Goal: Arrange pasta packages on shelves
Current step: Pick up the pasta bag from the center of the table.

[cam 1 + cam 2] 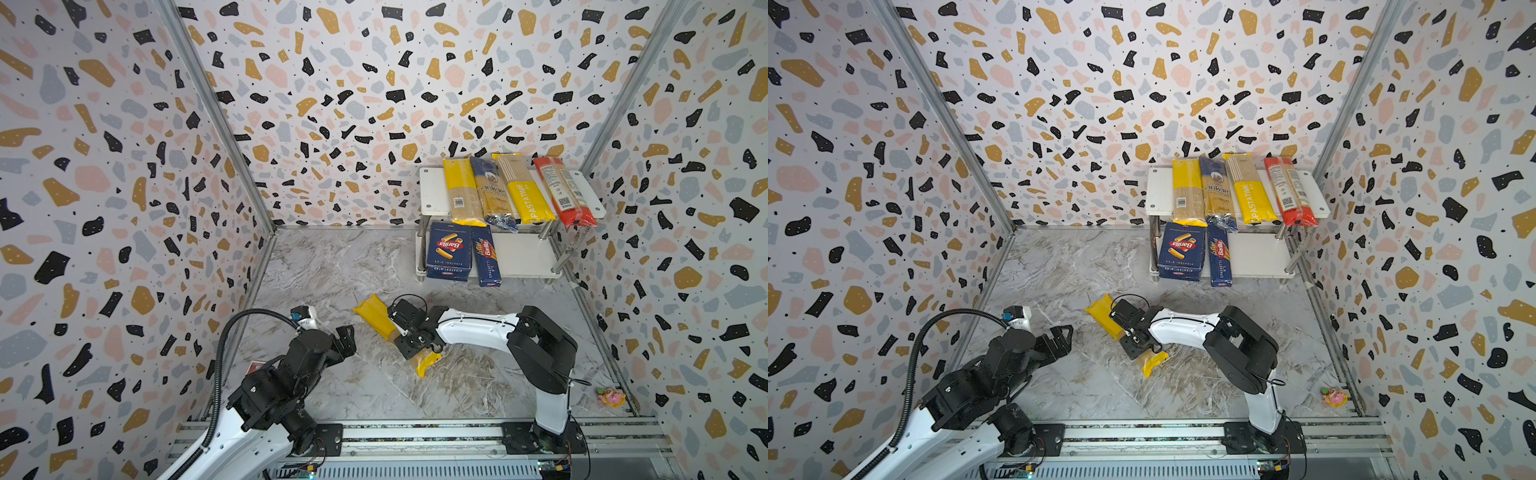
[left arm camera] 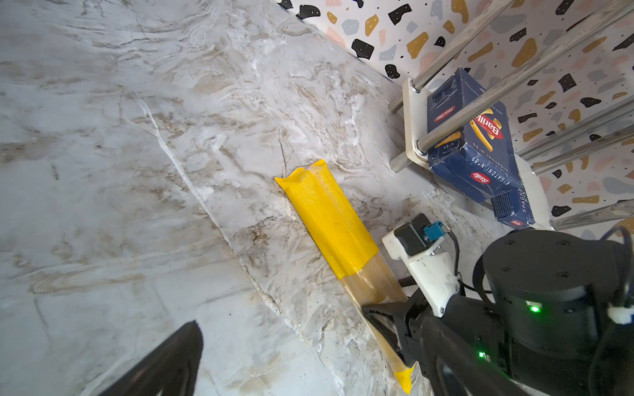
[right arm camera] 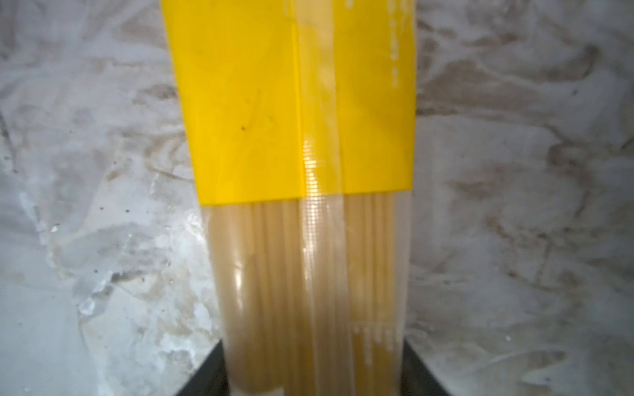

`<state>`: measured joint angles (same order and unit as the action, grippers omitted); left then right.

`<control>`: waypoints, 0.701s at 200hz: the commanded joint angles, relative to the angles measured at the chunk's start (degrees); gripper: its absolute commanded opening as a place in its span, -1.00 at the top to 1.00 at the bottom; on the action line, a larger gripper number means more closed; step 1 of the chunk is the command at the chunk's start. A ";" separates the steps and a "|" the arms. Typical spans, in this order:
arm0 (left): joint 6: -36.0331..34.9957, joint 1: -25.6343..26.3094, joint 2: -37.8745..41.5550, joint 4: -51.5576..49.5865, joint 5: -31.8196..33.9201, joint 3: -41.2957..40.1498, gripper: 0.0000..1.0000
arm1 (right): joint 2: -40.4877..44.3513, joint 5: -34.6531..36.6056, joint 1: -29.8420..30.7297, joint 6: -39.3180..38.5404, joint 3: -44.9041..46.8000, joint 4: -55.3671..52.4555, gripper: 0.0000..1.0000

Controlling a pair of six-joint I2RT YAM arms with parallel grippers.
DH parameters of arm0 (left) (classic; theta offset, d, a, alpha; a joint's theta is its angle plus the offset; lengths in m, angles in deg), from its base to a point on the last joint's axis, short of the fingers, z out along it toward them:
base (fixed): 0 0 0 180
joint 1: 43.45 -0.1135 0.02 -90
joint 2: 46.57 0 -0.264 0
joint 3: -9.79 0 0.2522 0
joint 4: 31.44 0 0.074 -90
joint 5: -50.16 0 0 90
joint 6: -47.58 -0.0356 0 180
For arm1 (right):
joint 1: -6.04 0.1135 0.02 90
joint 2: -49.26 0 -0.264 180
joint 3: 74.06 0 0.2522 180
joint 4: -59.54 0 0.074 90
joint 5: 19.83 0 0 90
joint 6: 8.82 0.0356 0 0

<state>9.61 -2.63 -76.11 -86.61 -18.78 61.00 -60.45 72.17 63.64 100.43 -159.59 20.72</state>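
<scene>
Two fingers of the right gripper (image 1: 409, 336) are closing around the clear part of the yellow spaghetti bag (image 1: 374, 316), which lies flat on the marble table (image 1: 332, 266). Left gripper (image 1: 345, 338), at 9 o'clock, gapes empty. Pink toy (image 1: 607, 397) sits at 4 o'clock. Shelves (image 1: 528, 255) at 1 o'clock: four long bags (image 1: 523, 191) on top, two Barilla boxes (image 1: 449, 251) below.

The yellow spaghetti bag (image 3: 260, 103) was glossy plastic film (partly clear); the shelves (image 1: 434, 193) had smooth white boards and shiny metal legs.
</scene>
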 commanded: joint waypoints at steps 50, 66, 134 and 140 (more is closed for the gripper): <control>-5.38 -0.39 -2.63 3.21 -3.44 2.77 -0.99 | 8.48 -1.81 0.23 3.12 6.15 -3.72 0.48; -5.87 -0.39 -3.87 4.07 -3.44 3.31 -0.99 | 11.55 -2.25 0.22 3.75 7.83 -3.93 0.48; -8.21 -0.41 -12.65 15.64 -14.71 3.89 -0.99 | 29.78 0.69 -1.89 8.19 14.78 -8.04 0.57; -8.51 -0.41 -13.26 16.03 -15.09 4.43 -0.99 | 31.77 0.57 -2.50 8.47 15.50 -8.43 0.57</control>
<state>3.54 -2.70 -87.14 -76.10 -29.60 62.70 -37.85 70.82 62.96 106.48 -144.05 12.39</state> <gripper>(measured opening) 0.994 0.292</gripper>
